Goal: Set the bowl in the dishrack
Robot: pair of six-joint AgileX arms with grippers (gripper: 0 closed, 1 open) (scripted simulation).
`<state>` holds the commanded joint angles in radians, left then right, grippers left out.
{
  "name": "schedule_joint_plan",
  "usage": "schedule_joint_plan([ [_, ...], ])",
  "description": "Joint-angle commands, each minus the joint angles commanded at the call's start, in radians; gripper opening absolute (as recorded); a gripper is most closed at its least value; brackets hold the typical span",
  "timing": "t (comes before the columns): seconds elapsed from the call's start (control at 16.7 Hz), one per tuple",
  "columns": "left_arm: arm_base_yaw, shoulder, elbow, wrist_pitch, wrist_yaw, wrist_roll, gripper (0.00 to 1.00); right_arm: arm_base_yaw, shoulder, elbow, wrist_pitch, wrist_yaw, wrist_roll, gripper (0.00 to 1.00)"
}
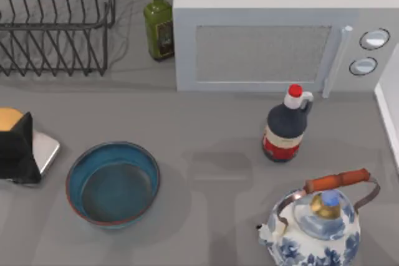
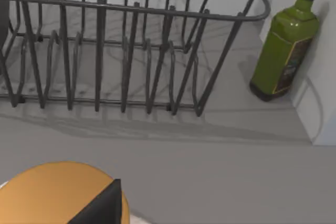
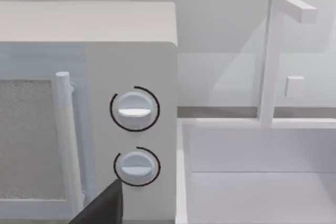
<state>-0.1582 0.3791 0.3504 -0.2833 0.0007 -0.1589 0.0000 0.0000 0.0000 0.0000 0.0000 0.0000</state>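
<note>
Starting with top view: left gripper (image 1: 17, 154) parked at table's left edge, dark body over a metal block with an orange round thing (image 1: 9, 118) just behind it; finger opening not readable, nothing seen held. Bowl (image 1: 113, 183) sits upright on the table just to the gripper's right, apart from it, rim up. Dishrack (image 1: 56, 23) well beyond the gripper, at the far left corner. Green bottle (image 1: 159, 24) stands just right of the rack, tight against the microwave (image 1: 274, 35). Dark sauce bottle (image 1: 285, 126) and teapot (image 1: 318, 222) well off to the right, out of the path.

Left wrist view: dishrack (image 2: 131, 56) straight ahead of the gripper, prongs upright, top frame rail nearest. Green bottle (image 2: 286, 45) at the rack's corner. Bare table between gripper and rack.

Right wrist view: looking at microwave knobs (image 3: 134, 109) and a white sink (image 3: 252, 182); right arm idle at the right side, fingers not readable.

Handling, as judgement: bowl likely rigid, glossy, slippery, chip-prone. Pinch the thin rim on the near wall, one finger inside, one outside. Lift above the rack's rail before crossing. Room open on the left; keep clear of the green bottle.
</note>
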Motion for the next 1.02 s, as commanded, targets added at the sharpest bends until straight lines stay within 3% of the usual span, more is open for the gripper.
schedule_joint_plan([
  [0.54,-0.313,0.935,0.677,-0.589,-0.007,-0.296,1.0,0.0,0.0,0.0,0.0,0.0,0.0,1.0],
  [1.02,-0.5,1.422,1.099,-0.912,-0.001,-0.476,1.0,0.0,0.0,0.0,0.0,0.0,0.0,1.0],
])
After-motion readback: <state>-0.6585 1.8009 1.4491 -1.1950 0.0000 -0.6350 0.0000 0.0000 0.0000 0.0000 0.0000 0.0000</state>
